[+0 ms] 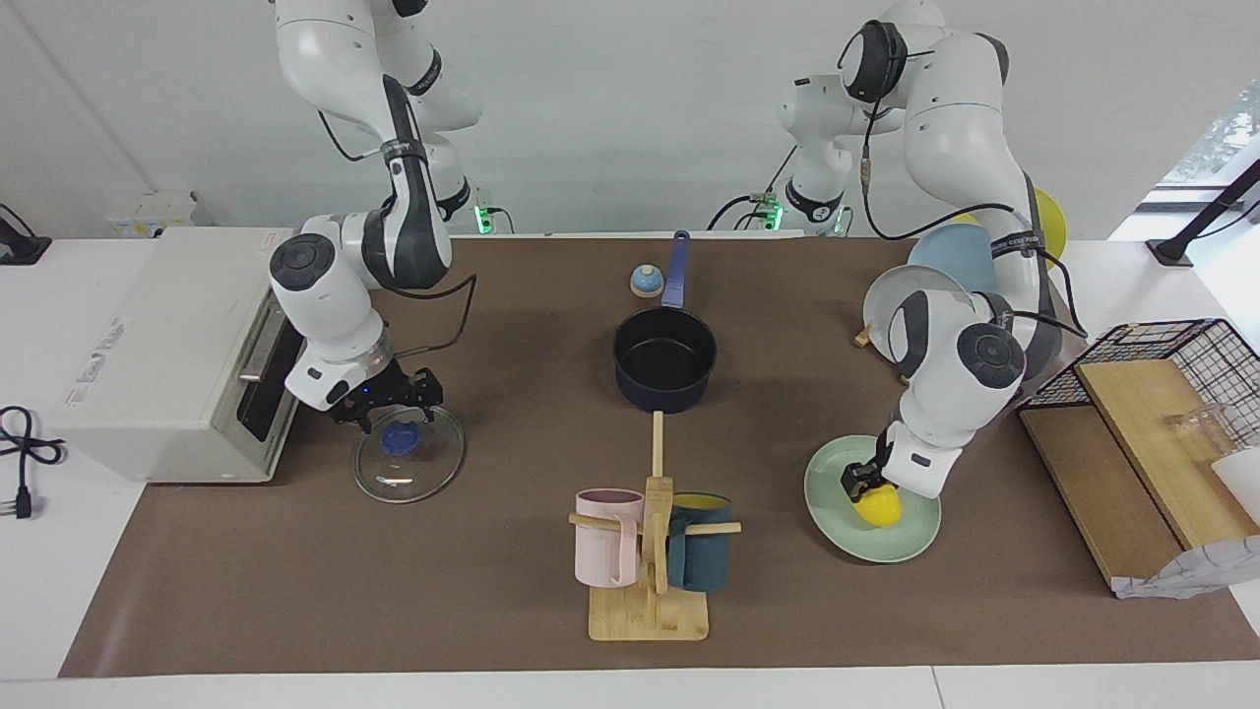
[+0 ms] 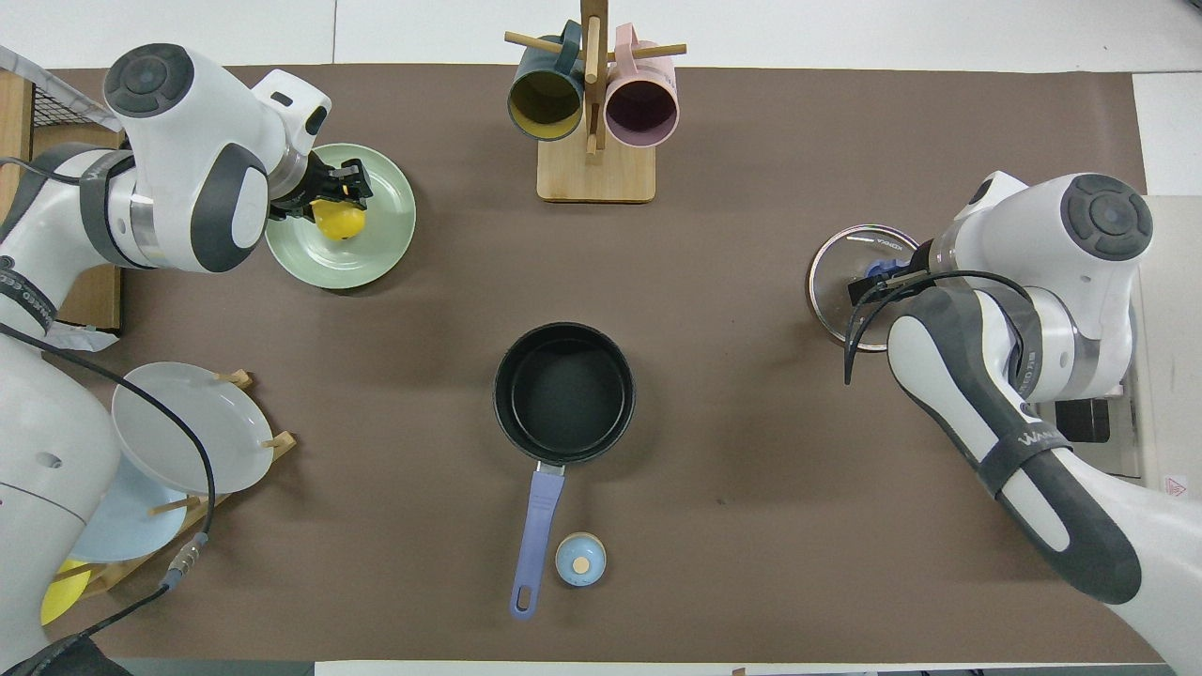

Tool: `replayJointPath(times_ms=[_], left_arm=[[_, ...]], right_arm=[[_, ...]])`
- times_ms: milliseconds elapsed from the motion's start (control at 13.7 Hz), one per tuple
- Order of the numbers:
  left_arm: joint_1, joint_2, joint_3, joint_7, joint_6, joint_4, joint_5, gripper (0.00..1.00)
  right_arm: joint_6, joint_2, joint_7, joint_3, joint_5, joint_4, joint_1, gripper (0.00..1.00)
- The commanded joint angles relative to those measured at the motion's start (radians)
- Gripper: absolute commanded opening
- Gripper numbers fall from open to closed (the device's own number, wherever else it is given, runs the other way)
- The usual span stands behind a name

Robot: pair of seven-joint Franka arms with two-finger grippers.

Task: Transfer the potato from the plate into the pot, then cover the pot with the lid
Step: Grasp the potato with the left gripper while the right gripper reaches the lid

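Observation:
The yellow potato lies on the mint-green plate toward the left arm's end of the table. My left gripper is down on the potato's top. The navy pot stands empty mid-table, handle pointing toward the robots. The glass lid lies flat toward the right arm's end. My right gripper is open just over the lid's blue knob.
A mug rack with a pink and a teal mug stands farther from the robots than the pot. A small blue bell sits beside the pot handle. A white appliance, an upright plate rack and a wire basket line the table's ends.

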Motion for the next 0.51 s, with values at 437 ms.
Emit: replayJointPath(times_ms=[437], left_arm=[[-0.293,-0.397,-0.033,-0.219,-0.224,-0.201,-0.083,0.00]], right_arm=[[0.024,0.047,-0.111,0.006,0.021,0.031,-0.013,0.76]])
